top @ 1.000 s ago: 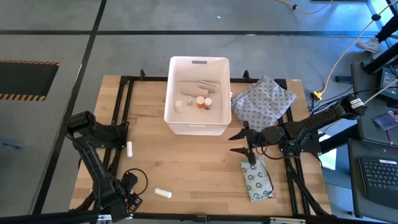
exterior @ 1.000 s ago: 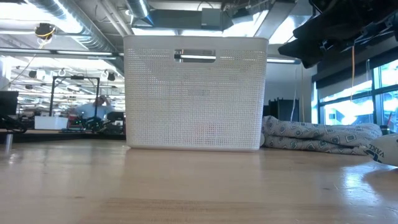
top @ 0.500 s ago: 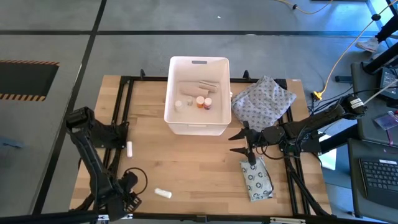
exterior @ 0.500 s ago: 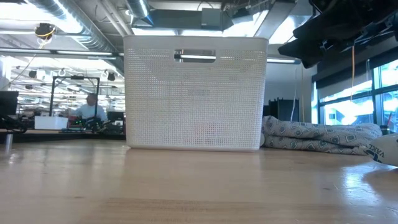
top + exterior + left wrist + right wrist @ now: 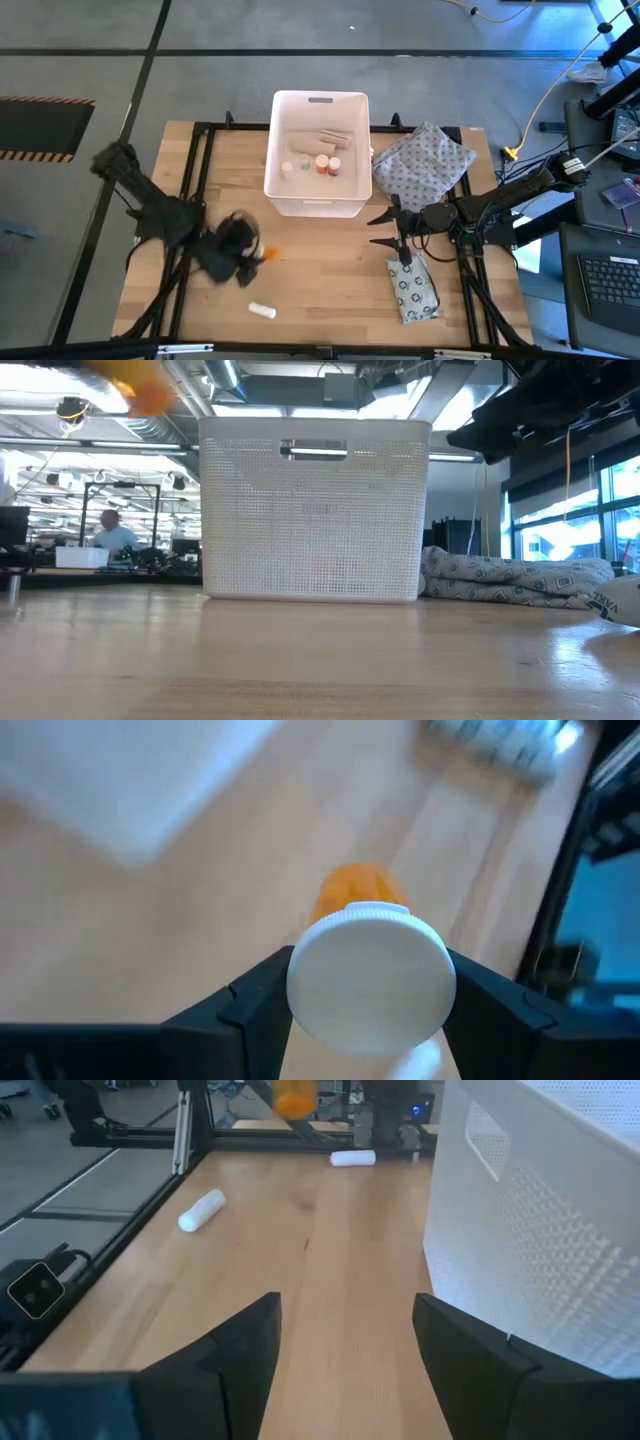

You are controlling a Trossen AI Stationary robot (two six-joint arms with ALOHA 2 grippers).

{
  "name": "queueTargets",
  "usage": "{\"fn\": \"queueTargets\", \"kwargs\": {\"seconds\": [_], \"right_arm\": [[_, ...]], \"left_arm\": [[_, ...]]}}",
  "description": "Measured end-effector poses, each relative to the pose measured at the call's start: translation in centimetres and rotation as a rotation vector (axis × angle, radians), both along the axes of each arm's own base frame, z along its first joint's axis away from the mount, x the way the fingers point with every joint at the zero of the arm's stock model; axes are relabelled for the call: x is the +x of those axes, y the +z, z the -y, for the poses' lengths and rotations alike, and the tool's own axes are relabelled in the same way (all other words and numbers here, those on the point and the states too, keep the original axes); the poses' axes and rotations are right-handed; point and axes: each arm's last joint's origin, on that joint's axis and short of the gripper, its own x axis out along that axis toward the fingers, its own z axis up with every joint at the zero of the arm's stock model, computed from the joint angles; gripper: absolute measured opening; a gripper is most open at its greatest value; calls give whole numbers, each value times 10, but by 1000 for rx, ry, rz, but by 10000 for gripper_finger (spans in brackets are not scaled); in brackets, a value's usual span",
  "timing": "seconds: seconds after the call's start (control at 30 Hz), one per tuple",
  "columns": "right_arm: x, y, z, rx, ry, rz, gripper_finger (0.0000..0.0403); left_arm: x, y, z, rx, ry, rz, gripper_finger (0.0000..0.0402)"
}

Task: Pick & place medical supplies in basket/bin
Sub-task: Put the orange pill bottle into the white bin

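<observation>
We see the left gripper (image 5: pixel 368 1005) clamped on an orange pill bottle (image 5: pixel 368 970), lifted to clear the basket (image 5: pixel 317 205) wall | right gripper (image 5: pixel 380 228) waits with fingers spread beside the grey packet (image 5: pixel 412 289).

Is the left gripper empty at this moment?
No: in the left wrist view the left gripper is shut on an orange pill bottle with a white cap, one finger on either side.

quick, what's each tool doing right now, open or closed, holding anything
Left tool: closed on an orange pill bottle with a white cap, above the table.
Right tool: open, holding nothing, beside the white bin.
</observation>
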Motion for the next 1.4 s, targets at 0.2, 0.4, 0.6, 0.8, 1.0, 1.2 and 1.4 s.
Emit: {"fn": "queueTargets", "kwargs": {"seconds": [0.2, 0.4, 0.6, 0.8, 1.0, 1.2, 1.4], "right_arm": [[0, -1, 0, -35, 9, -11, 229], [0, -1, 0, -44, 12, -11, 229], [-1, -2, 0, 4, -4, -27, 229], [-1, -5, 1, 18, -11, -51, 230], [-4, -11, 1, 1, -15, -120, 230], [-5, -13, 2, 15, -22, -141, 230], [-4, -12, 1, -49, 3, -126, 230]], "left_arm": [[36, 39, -60, 82, -213, 274, 209], [56, 56, -110, 167, -277, 321, 208], [76, 72, -145, 274, -288, 185, 208], [102, 96, -179, 404, -293, 25, 208], [127, 84, -223, 372, -267, -213, 208], [157, 31, -256, 316, -363, -438, 208], [178, -20, -272, 231, -436, -572, 208]]}}
